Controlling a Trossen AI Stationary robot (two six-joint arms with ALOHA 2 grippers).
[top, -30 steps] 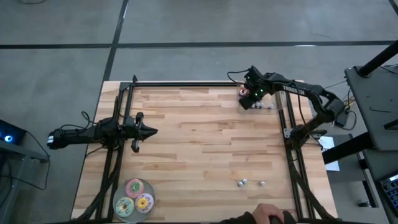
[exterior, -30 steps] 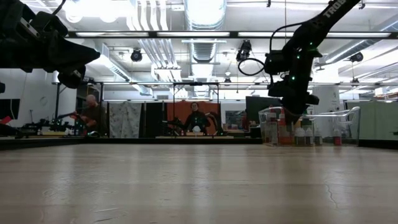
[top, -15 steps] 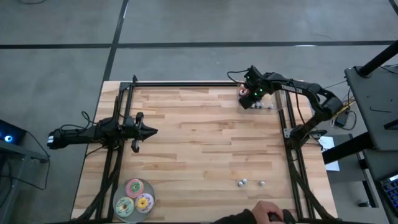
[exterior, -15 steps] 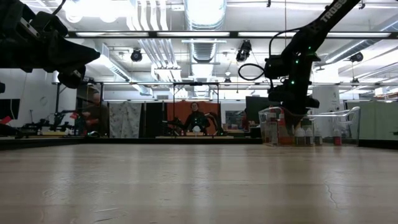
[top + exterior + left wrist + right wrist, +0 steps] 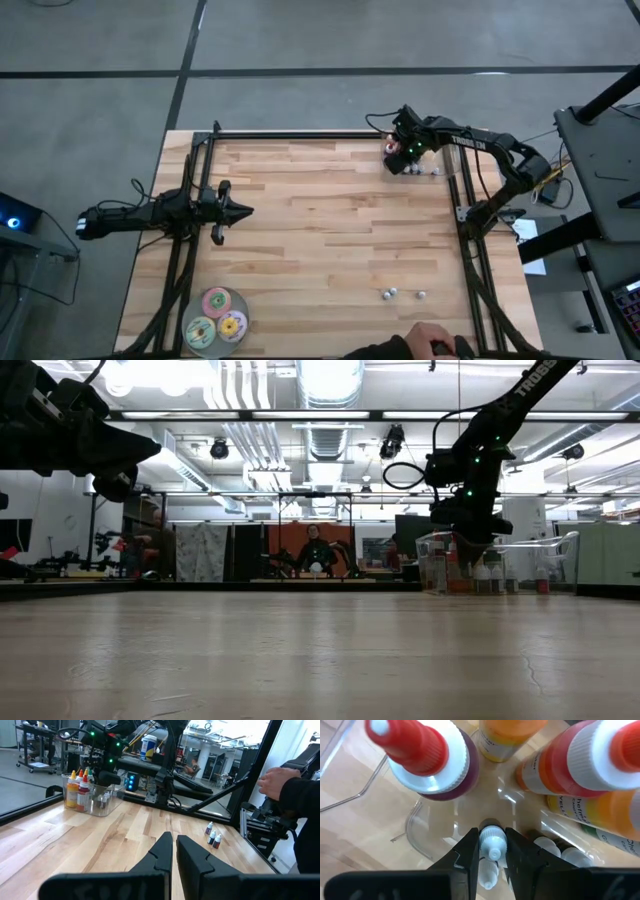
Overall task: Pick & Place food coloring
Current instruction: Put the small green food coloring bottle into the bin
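Food coloring bottle gripped inside the clear bin

The left gripper (image 5: 243,211) is held over the table's left side, fingers together; at the far right corner, a small food coloring bottle (image 5: 492,842) is clamped by the right gripper (image 5: 492,851) in the clear bin (image 5: 92,800).

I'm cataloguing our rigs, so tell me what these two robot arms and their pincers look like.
Both arms are black, slim and jointed. The right arm carries white lettering along one link, green indicator lights near its wrist and a looping black cable. Its pincer has two flat, dark, wedge-shaped fingers. The left arm is the same black build, and the left pincer has matching angular black fingers tapering to narrow tips.
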